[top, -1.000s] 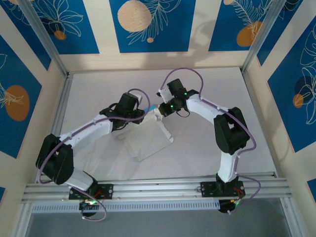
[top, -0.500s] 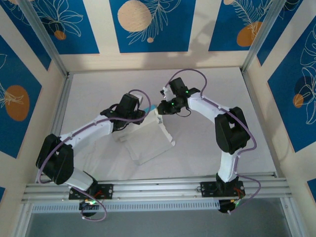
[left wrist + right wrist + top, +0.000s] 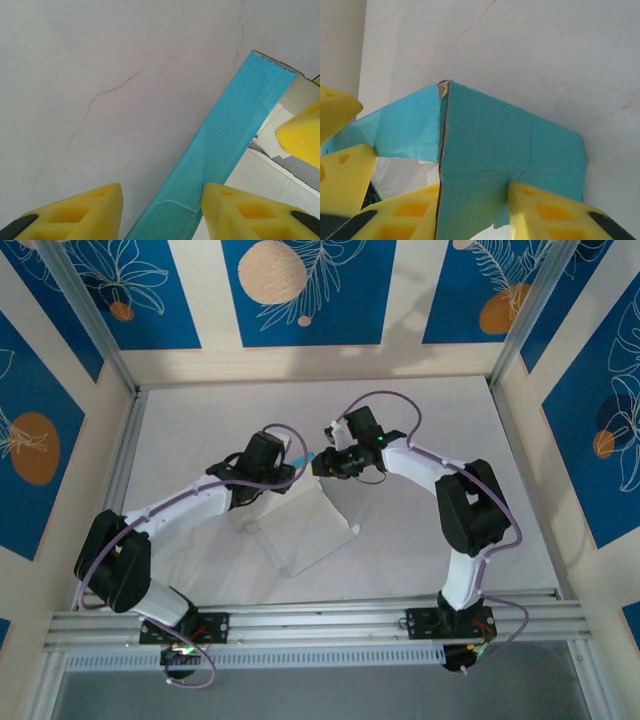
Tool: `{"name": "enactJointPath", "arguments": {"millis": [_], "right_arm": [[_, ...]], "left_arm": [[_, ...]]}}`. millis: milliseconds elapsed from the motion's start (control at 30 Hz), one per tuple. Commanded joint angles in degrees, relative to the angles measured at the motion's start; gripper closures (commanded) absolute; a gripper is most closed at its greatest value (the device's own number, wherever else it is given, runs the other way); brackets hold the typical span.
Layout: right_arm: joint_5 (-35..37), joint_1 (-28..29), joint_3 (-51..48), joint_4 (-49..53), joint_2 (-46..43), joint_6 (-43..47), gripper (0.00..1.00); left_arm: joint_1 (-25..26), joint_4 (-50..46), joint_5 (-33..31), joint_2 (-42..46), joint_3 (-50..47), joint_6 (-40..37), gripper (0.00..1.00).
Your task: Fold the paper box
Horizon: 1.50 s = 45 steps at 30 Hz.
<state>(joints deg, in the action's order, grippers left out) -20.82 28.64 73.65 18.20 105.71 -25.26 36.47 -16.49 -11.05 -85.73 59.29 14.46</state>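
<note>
Top view, paper box (image 3: 300,530): white side up, lying mostly flat on the table (image 3: 190,440) between the two arms. Its far corner is lifted toward the grippers, with a sliver of light blue showing there.
Top view, left gripper (image 3: 289,472): over the far-left edge of the paper box, pointing toward the right arm.
Top view, right gripper (image 3: 322,462): just beside the lifted corner, nose to nose with the left gripper.
Top view, walls (image 3: 310,290): cream, with blue panels bearing white leaf outlines and orange discs.
Left wrist, fingers (image 3: 75,212): yellow and parted wide. The light-blue flap (image 3: 225,135) runs up between them, close to the right-hand one and not pinched.
Left wrist, far side of flap: a yellow fingertip of the right gripper sits over the white inner card.
Right wrist, fingers (image 3: 555,215): yellow and spread apart. Two blue panels meet at a peaked seam (image 3: 442,145) between them, and nothing is clamped.
Right wrist, left edge: the left gripper's yellow fingertips are beside the blue panel's end.
</note>
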Motion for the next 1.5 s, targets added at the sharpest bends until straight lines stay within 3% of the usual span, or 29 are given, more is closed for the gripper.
{"name": "enactJointPath", "arguments": {"millis": [0,233,400,467,633,767,900,1067,1300,1367,1467], "right_arm": [[-3.9,1.7,-3.3,-2.8,-1.9,7.4,0.65],[-8.7,0.0,-9.3,-7.6,-7.8,25.0,0.67],[-13.1,-3.9,-11.8,-9.9,-10.3,30.4,0.68],[-11.5,-4.7,-10.4,-6.3,-10.6,31.5,0.69],[0.3,-4.2,-10.5,-2.8,-12.2,29.8,0.69],[5.0,-4.2,-7.6,2.8,-11.1,24.3,0.68],[6.3,-3.9,-3.2,11.6,-8.6,19.2,0.68],[9.2,-1.3,0.7,21.0,-5.1,17.8,0.64],[9.1,1.0,-4.6,21.3,-7.0,14.5,0.42],[12.7,2.0,-1.7,23.8,-4.4,16.4,0.41],[12.4,2.2,4.6,27.4,2.3,18.5,0.39]], "left_arm": [[1.2,-0.7,0.6,-1.7,-1.3,-0.9,0.54],[1.7,-1.0,-0.5,-1.6,-1.3,-2.8,0.54],[2.5,-1.1,-2.6,-2.3,-0.2,-7.0,0.55],[3.0,-1.4,-3.0,-2.6,0.3,-8.2,0.55],[4.6,-1.0,-4.2,-2.8,0.5,-10.7,0.55],[4.7,-3.0,-6.1,-2.4,3.2,-11.5,0.47],[4.4,-8.2,-1.7,0.2,5.9,-5.1,0.47],[2.5,-8.9,5.4,6.2,1.6,4.7,0.48],[-2.0,-5.8,14.5,12.2,-10.2,16.2,0.43],[-3.2,-3.9,16.0,12.4,-12.9,18.7,0.44],[-4.8,-1.8,16.6,13.7,-14.8,20.4,0.45]]}}
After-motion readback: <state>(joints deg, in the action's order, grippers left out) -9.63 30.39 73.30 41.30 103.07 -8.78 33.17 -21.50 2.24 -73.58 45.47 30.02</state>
